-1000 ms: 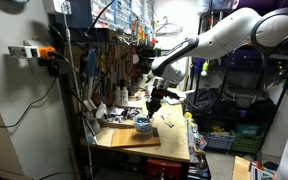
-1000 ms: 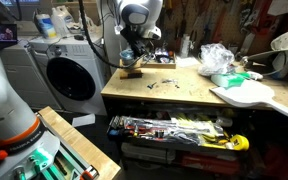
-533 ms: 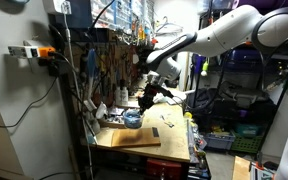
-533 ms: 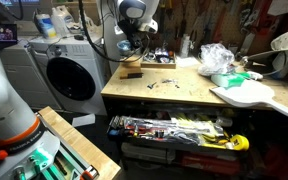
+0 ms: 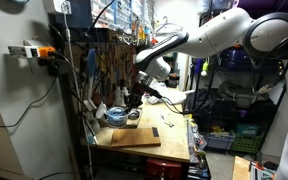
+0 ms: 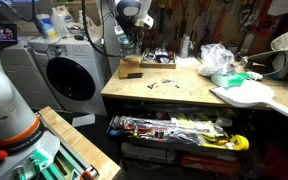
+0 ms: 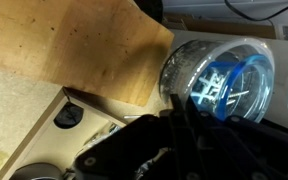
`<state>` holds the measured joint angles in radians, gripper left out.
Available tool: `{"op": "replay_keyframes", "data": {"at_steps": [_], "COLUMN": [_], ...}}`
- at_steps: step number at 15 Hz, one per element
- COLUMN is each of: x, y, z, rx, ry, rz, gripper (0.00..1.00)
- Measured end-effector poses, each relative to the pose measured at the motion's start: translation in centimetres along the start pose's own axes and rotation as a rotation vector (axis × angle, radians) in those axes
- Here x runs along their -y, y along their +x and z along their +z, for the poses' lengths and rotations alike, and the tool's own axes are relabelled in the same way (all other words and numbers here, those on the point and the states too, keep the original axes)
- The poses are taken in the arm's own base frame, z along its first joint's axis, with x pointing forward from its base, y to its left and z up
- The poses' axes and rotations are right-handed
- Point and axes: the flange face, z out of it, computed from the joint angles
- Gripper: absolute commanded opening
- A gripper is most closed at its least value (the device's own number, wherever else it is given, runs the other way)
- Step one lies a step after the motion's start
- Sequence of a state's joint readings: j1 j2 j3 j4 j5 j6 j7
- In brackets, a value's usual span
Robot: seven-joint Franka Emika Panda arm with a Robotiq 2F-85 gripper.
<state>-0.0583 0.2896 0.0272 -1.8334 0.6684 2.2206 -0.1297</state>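
My gripper [image 5: 131, 104] is shut on the rim of a see-through, blue-tinted bowl [image 5: 117, 115] and holds it in the air above the far left end of the workbench, past the wooden cutting board [image 5: 134, 137]. In the wrist view the bowl [image 7: 220, 80] hangs at my dark fingers [image 7: 174, 125], with the board [image 7: 74, 45] below and to the left. In an exterior view my gripper [image 6: 124, 42] is raised above the board [image 6: 132, 71]; the bowl is hard to make out there.
The workbench [image 6: 184, 95] carries small metal parts [image 6: 164, 84], a crumpled plastic bag [image 6: 216, 57] and a white dustpan [image 6: 246, 93]. A washing machine [image 6: 69, 80] stands beside it. An open tool drawer [image 6: 174, 130] sticks out below. Tools hang on the wall [image 5: 114, 60].
My gripper has lifted the bowl off the cutting board and carried it up and towards the wall end of the bench.
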Motion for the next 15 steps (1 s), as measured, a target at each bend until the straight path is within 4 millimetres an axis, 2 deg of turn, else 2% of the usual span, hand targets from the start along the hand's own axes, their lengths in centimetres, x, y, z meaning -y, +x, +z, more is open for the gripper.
{"op": "replay_keyframes", "data": {"at_steps": [5, 12, 15], "x": [1.8, 2.1, 2.5], "y": [1.6, 2.5, 2.6], "z": [3.0, 7.2, 8.4], "rx": [-0.055, -0.086, -0.091], "ry": [-0.023, -0.07, -0.073], "rz": [0.059, 0.094, 0.093], "gripper": [0.01, 0.01, 0.01]}}
